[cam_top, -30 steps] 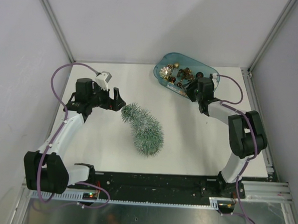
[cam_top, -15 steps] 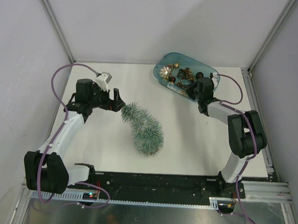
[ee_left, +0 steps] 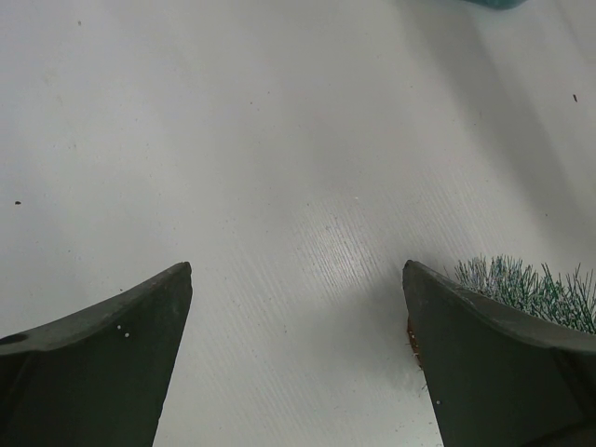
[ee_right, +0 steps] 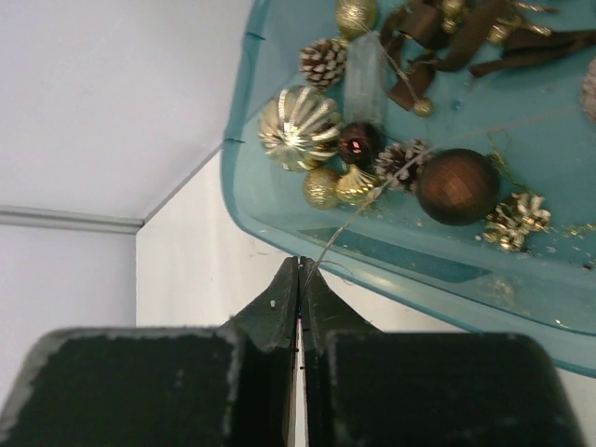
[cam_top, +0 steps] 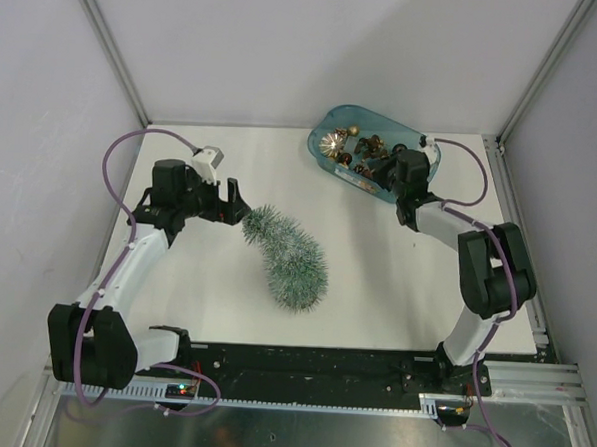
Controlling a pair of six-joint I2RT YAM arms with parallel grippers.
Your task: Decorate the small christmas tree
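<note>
Right gripper [ee_right: 300,263] is shown pinched on a thin ornament thread [ee_right: 337,231] over the far-right tray [ee_right: 568,186], left gripper [ee_left: 296,270] spread wide beside the toppled small christmas tree [cam_top: 292,258]; the thread could be lost or neighbouring ornaments dragged out when lifted.

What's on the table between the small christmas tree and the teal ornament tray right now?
Nothing: in the top view the stretch of white table between the small christmas tree and the teal tray is bare.
</note>
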